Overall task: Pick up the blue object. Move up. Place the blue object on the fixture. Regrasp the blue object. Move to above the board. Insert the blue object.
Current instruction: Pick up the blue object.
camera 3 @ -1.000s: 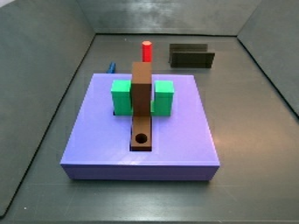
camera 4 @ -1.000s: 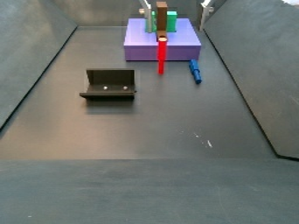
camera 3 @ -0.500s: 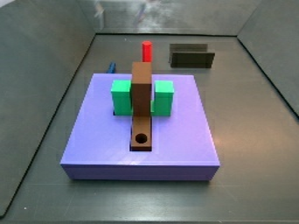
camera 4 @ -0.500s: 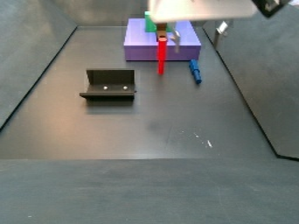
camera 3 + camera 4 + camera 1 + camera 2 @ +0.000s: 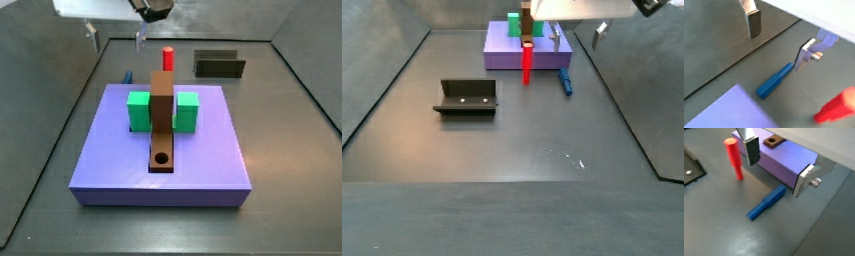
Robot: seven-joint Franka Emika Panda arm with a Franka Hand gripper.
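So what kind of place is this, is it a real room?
Probably a real robot test box, not a computer-made one. Plain grey walls close in a bare floor. The board and blue object are flat, toy-like colours. The open tool hangs above the blue object.

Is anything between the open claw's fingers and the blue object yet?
No. In both wrist views the claw hangs above the blue object, with only air between.
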